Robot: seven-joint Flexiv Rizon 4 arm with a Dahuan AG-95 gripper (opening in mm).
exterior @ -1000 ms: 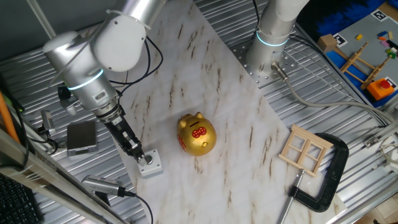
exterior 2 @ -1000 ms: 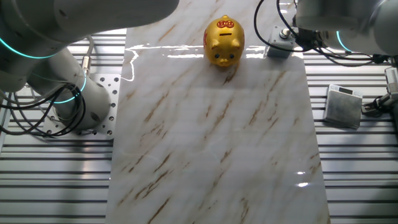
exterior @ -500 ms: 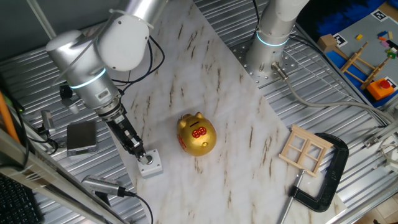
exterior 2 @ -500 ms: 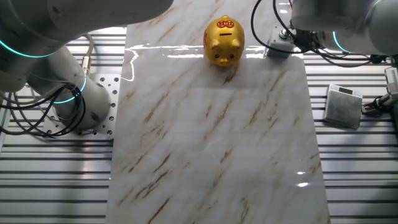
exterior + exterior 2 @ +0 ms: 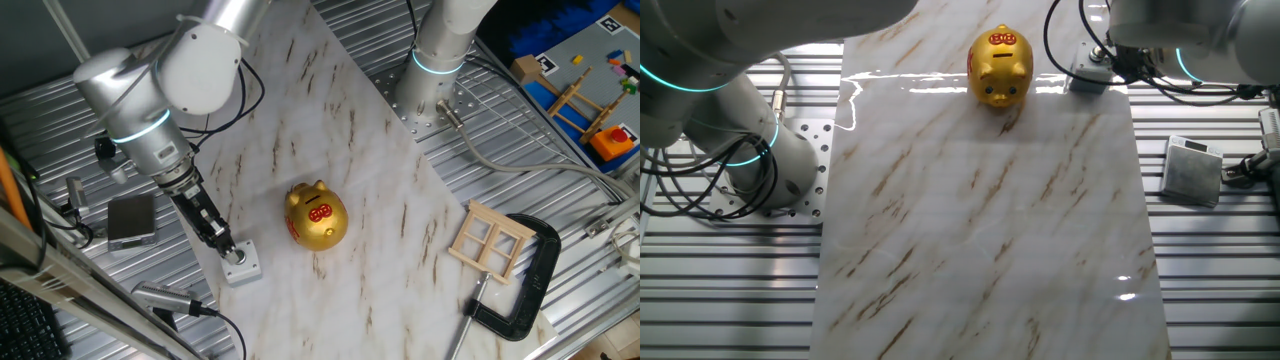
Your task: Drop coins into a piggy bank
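Piggy bank (image 5: 316, 216) upright on marble slab (image 5: 380, 230), gripper (image 5: 229, 249) down on small grey box (image 5: 241, 264) nearby, finger state apparently hidden, cannot tell.

Bright, even light; glare streaks the marble slab (image 5: 980, 230); both views sharp.

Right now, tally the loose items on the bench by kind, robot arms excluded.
Gold piggy bank: 1
Small grey box under the gripper: 1
Grey flat block: 1
Wooden window frame: 1
Black C-clamp: 1
Total: 5
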